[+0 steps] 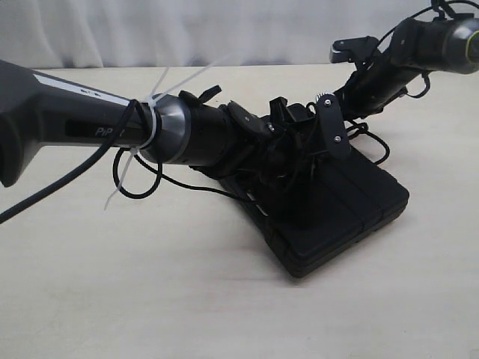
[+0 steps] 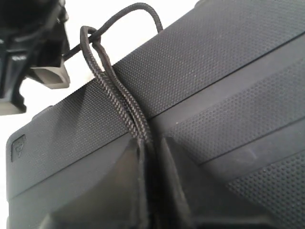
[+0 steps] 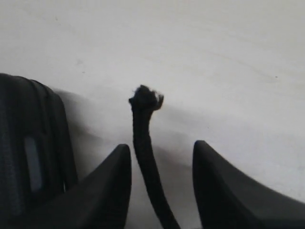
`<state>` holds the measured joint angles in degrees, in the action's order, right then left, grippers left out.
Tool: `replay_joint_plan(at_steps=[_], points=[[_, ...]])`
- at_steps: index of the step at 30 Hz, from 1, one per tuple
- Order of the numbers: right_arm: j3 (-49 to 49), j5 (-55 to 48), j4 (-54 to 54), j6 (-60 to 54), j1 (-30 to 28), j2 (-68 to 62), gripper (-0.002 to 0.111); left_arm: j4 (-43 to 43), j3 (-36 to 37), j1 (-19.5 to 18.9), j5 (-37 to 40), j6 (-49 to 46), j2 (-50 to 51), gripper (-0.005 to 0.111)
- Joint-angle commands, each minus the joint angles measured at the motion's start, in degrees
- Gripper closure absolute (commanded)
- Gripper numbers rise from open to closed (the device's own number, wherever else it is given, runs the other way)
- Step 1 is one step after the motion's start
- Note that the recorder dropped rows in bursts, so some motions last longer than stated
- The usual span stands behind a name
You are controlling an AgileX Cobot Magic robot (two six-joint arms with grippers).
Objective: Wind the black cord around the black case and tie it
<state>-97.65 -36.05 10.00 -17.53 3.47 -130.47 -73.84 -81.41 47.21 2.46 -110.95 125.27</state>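
Observation:
The black case [image 1: 344, 209] lies flat on the table, ribbed side up. My left gripper [image 2: 151, 143] hovers just over the case [image 2: 214, 71] and is shut on two strands of the black cord [image 2: 119, 95]. The strands run up over the case's edge to a loop. My right gripper [image 3: 161, 145] is open beside the case's edge [image 3: 28, 157]. The cord's end [image 3: 143, 143] passes loosely between its fingers, frayed tip [image 3: 147, 100] pointing away over the table. In the exterior view both grippers meet over the case's far end.
A thicker glossy robot cable with a white zip tie [image 1: 146, 127] runs along the left arm. A slack loop of thin cord [image 1: 135, 191] lies on the pale table [image 1: 150, 284] right of the case. The right arm [image 1: 404, 52] reaches in from the back right.

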Motion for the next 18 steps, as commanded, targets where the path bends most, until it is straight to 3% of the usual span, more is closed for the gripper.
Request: replay_joint_plan(at_steps=[1, 3, 9, 18], points=[[-0.4, 1.1, 0.0, -1.9, 0.0, -0.3, 0.086, -0.2, 0.0, 0.0, 0.3, 0.0, -0.5, 0.107], [-0.4, 1.2, 0.0, -2.8, 0.0, 0.2, 0.104, -0.2, 0.0, 0.0, 0.3, 0.0, -0.5, 0.107], [-0.4, 2.8, 3.3, -3.2, 0.0, 4.7, 0.104, -0.3, 0.0, 0.0, 1.3, 0.0, -0.5, 0.107], [-0.4, 3.1, 4.1, -3.5, 0.0, 13.4, 0.104, -0.8, 0.0, 0.0, -11.5, 0.0, -0.5, 0.106]])
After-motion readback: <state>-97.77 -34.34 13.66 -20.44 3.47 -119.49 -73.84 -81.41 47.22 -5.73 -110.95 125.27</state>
